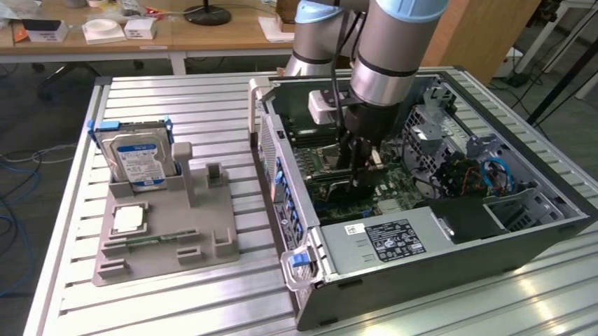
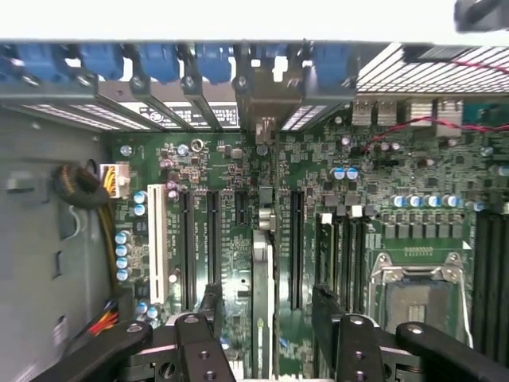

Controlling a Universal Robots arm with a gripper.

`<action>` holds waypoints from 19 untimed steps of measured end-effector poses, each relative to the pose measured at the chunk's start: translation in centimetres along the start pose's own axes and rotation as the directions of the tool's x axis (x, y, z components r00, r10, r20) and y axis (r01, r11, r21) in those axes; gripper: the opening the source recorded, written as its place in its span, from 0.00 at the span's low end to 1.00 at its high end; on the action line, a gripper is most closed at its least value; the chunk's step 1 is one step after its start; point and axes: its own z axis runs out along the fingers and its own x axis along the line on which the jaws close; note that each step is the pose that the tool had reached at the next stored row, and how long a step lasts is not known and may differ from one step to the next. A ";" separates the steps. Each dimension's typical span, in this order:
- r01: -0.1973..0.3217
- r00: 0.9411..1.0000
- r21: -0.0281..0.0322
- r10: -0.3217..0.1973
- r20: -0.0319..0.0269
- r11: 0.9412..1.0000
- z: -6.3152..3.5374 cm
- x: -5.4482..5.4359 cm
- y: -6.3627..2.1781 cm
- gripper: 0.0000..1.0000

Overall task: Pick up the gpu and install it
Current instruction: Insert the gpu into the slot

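The gpu (image 2: 263,302) stands edge-on in a motherboard (image 2: 223,171) slot inside the open computer case (image 1: 299,210). Its bracket end (image 2: 263,127) sits against the case's rear slot row. My gripper (image 2: 265,310) hovers right over the card's upper edge and is open. One finger (image 2: 210,306) is on each side of the card, the other finger (image 2: 326,310) opposite, and a gap shows between each finger and the card. In the exterior view the arm reaches straight down into the case, with the gripper (image 1: 360,175) low over the board.
A silver hard drive (image 1: 138,159) stands in a grey fixture (image 1: 173,241) at the exterior view's left, with a processor chip (image 1: 129,218) and a memory stick (image 1: 150,240) lying on it. Inside the case are the power supply (image 1: 393,238), the processor socket (image 2: 417,298) and cables (image 1: 491,175).
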 end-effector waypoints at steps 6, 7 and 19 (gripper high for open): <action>0.000 1.000 0.000 0.000 0.010 1.000 -0.14 0.0 0.00 0.56; 0.000 1.000 0.000 0.000 0.012 1.000 -0.14 0.0 0.00 0.49; 0.000 0.999 -0.001 0.000 0.036 1.000 -0.15 0.0 0.00 0.14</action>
